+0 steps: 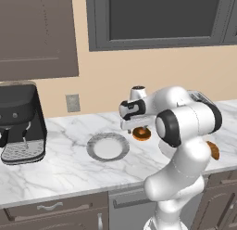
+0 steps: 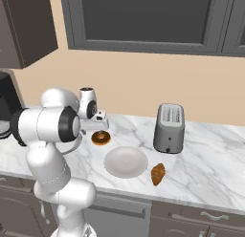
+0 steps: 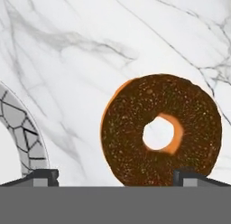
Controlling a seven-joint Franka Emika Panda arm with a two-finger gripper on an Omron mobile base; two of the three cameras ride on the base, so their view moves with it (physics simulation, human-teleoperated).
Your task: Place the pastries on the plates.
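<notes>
Spread wide, the claw [image 3: 115, 175] hangs just above the doughnut [image 3: 161, 130], its two dark tips showing far apart at the bottom of the hand view, the right one over the ring and the left one off it by a plate's rim, with nothing between them. That chocolate-glazed doughnut [image 1: 141, 133] lies flat on the marble bench [image 1: 65, 166], between the patterned-rim plate [image 1: 108, 147] and the plain white plate [image 2: 126, 162]. A curve of the grey patterned rim [image 3: 20, 123] shows beside it in the hand view. Both plates are bare. Just beside the plain plate lies the croissant [image 2: 158, 174], on the bench near its front edge. A toaster [image 2: 169, 128] stands behind it, and a black coffee machine [image 1: 19, 122] sits well apart.
</notes>
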